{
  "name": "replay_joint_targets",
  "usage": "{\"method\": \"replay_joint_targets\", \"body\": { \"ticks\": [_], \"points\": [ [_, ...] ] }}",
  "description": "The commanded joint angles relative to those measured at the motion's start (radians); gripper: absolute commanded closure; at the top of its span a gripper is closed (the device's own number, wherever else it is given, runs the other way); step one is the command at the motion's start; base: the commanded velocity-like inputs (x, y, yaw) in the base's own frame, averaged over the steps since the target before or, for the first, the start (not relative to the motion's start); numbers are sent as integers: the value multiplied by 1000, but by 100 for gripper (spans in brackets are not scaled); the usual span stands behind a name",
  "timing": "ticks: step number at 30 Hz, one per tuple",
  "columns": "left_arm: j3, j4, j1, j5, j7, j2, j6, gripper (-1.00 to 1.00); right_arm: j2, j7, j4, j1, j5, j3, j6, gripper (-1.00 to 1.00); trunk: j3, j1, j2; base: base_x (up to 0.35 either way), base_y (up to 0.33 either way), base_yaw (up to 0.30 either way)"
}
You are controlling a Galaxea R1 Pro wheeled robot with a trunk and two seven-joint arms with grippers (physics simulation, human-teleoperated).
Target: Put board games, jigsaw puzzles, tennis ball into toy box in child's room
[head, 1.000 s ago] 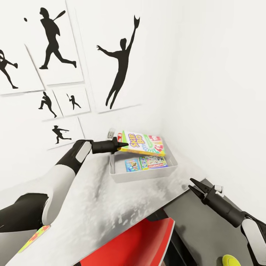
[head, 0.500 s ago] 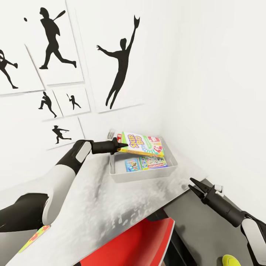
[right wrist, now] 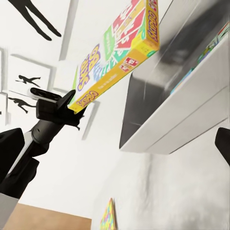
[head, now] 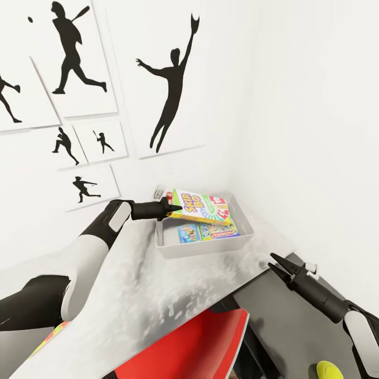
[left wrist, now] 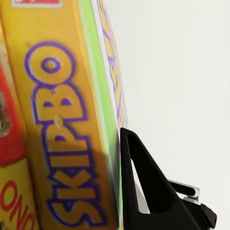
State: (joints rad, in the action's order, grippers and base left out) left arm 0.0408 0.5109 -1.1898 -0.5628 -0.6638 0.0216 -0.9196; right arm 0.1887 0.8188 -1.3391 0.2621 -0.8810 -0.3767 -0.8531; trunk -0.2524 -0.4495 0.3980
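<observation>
Left tool [head: 171,209]: clamped on the near end of the SKIP BO box [head: 202,207], held tilted over the toy box [head: 202,247].
Change: vs a sec ago the box sits lower and further in over the bin; the view also shifted a bit, so part of that is camera.
Meaning: prob. nearly ready to release; it'd land on the blue game [head: 208,230] already inside.
Right tool [head: 278,266]: fingers wide open, empty, hovering past the worktop [head: 137,305] edge.
Left to do: tennis ball [head: 328,369] low by the right arm; jigsaw puzzle [head: 45,339] at the worktop's near-left.
</observation>
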Motion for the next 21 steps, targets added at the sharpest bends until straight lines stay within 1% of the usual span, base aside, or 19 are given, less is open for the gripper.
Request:
{"method": "replay_joint_targets", "body": {
  "ticks": [1, 9, 21],
  "points": [
    [1, 0, -1, -2, -2, 0, -4, 100, 0, 2, 0, 1, -1, -1, -5, -100, -3, -1, 2, 0, 0, 0],
    [1, 0, -1, -2, -2, 0, -1, 100, 0, 4, 0, 1, -1, -2, -4, -100, -13, -1, 2, 0, 0, 0],
    [4, 0, -1, -4, -3, 0, 1, 100, 0, 6, 0, 1, -1, -2, -3, -100, -14, -1, 2, 0, 0, 0]
  ]
}}
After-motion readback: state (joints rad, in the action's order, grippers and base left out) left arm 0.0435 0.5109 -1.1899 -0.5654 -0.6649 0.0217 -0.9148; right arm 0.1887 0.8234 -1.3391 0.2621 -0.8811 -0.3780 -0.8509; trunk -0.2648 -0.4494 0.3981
